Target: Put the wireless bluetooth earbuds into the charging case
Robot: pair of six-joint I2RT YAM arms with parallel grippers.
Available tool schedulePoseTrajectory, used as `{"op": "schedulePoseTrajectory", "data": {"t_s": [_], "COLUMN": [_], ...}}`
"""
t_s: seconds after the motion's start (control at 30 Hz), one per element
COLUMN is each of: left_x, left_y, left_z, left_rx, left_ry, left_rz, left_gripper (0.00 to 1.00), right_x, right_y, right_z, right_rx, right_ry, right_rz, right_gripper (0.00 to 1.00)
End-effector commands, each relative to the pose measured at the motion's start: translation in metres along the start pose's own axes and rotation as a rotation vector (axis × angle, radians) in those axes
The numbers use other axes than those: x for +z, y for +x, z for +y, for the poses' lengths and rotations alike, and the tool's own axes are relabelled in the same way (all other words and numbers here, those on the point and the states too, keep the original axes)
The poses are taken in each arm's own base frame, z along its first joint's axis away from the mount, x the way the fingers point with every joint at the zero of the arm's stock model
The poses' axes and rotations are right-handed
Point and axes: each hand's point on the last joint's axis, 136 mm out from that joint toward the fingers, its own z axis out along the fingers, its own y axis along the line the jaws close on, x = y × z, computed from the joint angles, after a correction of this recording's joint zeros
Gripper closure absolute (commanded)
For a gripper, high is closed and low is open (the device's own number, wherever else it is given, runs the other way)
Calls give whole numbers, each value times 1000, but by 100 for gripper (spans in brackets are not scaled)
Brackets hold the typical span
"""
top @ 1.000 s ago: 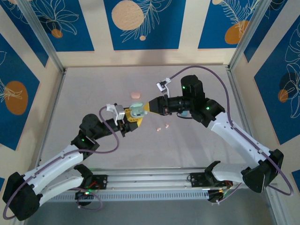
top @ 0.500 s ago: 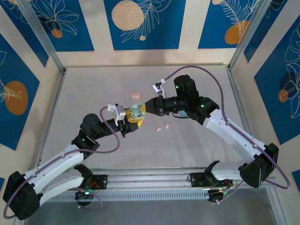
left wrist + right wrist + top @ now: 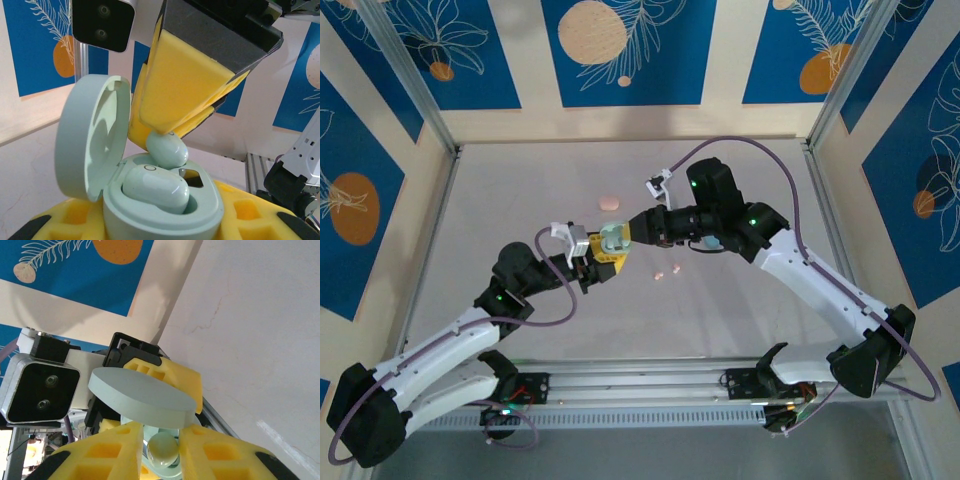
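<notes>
Presently left claw (image 3: pixel 605 256) pinches the open case (image 3: pixel 165 216); right claw (image 3: pixel 161 441) pads flank the mint earbud (image 3: pixel 167 150) directly above the 1 empty socket (image 3: pixel 193 179); whether it grips cannot be told.

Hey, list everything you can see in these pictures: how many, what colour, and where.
charging case: one, pale mint, lid open, held off the table in the left gripper
mint earbuds: two, pale mint; one seated in the case, one at the other slot under the right gripper's fingertips
pink earbuds: two, pink, loose on the table just right of the case
pink item: one, rounded, on the table beyond the case; maybe another case
light blue item: one, mostly hidden under the right arm
table: one, pale grey
wall panels: blue and cream, around the table
left gripper: yellow fingers, clamped on the case
right gripper: yellow fingers, over the case
</notes>
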Motion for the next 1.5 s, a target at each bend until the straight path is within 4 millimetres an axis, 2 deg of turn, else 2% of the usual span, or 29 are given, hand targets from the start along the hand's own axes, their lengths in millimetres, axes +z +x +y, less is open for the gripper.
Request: {"op": "schedulePoseTrajectory", "data": {"t_s": [0.0,0.33,0.47,0.57,0.67,0.8,0.97,1.1,1.3,1.47], "left_x": [0,0,0,0,0,1,2,2,4,4], "left_y": [-20,-21,-21,-19,-15,-11,-10,-9,-13,-16], "left_z": [-13,-13,-12,-11,-12,-16,-21,-23,-21,-19], "left_rx": [35,36,41,43,61,77,79,75,61,57], "left_ry": [51,53,47,43,46,73,95,107,97,84], "left_rz": [-76,-74,-70,-62,-48,-21,-8,-4,-16,-25], "left_gripper": [74,74,74,74,74,74,74,73,73,73], "right_x": [3,0,-9,-18,-29,-41,-31,-15,3,3], "right_y": [7,7,6,6,-2,-18,-27,-27,-18,-7], "right_z": [-10,-3,6,11,4,-21,-18,-16,-12,-14], "right_rx": [9,-2,-41,-74,-53,103,166,179,161,139], "right_ry": [55,43,23,6,33,89,58,58,49,34], "right_rz": [28,24,-5,-44,-124,-235,-208,-145,-55,-36], "right_gripper": [70,66,59,57,54,49,44,41,41,41]}}
